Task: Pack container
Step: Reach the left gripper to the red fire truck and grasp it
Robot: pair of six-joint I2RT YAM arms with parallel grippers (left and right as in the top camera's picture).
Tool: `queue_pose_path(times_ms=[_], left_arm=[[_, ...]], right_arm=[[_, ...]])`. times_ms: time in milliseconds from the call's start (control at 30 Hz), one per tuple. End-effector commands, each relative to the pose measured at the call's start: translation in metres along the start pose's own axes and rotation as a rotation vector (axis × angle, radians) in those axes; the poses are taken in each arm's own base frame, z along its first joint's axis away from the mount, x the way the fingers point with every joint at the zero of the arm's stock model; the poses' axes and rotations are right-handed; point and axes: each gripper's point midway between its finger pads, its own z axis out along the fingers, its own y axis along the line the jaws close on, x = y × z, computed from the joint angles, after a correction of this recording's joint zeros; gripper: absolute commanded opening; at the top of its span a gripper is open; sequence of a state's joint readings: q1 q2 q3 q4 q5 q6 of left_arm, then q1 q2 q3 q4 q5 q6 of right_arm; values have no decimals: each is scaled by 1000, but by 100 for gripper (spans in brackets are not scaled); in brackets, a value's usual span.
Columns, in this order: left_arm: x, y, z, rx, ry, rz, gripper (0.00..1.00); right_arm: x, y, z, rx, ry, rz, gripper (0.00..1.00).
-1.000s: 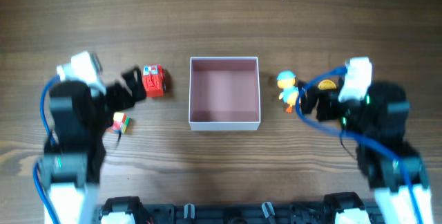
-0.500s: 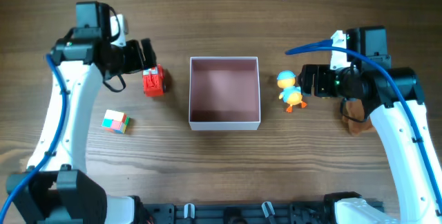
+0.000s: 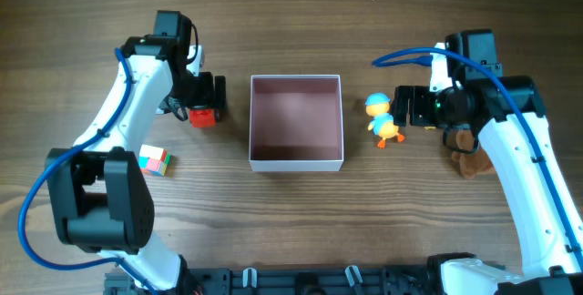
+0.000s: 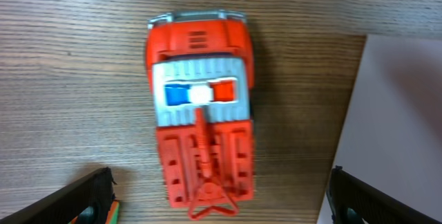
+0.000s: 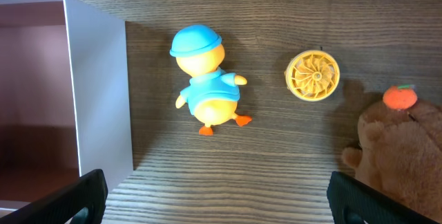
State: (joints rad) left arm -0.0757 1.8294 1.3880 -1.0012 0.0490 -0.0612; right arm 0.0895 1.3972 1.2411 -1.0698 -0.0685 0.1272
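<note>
container (image 3: 297, 162): square, shallow, open-topped box; thin, smooth white walls; matte dusty pink-mauve floor and inner faces. it is set at the middle of the wood-grain table (image 3: 291, 22), between the two arms. left gripper (image 3: 206, 93): fingers are spread wide and released; between them, touched by neither, a red moulded plastic fire truck (image 4: 202, 134) is seen, with a grey ribbed panel, a blue-white-red light bar and a red ladder; it lies just beside the container's left wall, with a gap between. a small cube (image 3: 153, 160) of coloured square facets is placed near the table's front, well apart from the container. right gripper (image 3: 407, 106): fingers are likewise held wide and released. a glossy rounded duck figure (image 5: 206, 79), orange-yellow with blue cap and blue jacket, lies just beside the container's right wall. further right, a yellow disc (image 5: 313, 75) with fan-like ribs and a brown plush toy (image 5: 397, 162) bearing an orange knob are recorded.
</note>
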Motion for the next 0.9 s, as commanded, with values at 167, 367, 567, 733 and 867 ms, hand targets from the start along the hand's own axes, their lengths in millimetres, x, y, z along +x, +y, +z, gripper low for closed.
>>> queue_pose_path(times_ms=[167, 367, 567, 733, 867], left_arm=[[-2, 16, 43, -20, 84, -65, 100], [-11, 15, 45, -16, 45, -62, 93], [-15, 14, 45, -13, 29, -60, 72], [-15, 14, 45, -13, 29, -60, 53], [-15, 14, 45, -13, 29, -60, 40]], right_arm=[[-6, -1, -4, 15, -12, 4, 100], [-6, -1, -4, 15, -12, 3, 100], [-6, -1, -4, 15, -14, 2, 100], [-6, -1, -4, 15, -14, 2, 100], [-6, -1, -4, 15, -14, 1, 100]])
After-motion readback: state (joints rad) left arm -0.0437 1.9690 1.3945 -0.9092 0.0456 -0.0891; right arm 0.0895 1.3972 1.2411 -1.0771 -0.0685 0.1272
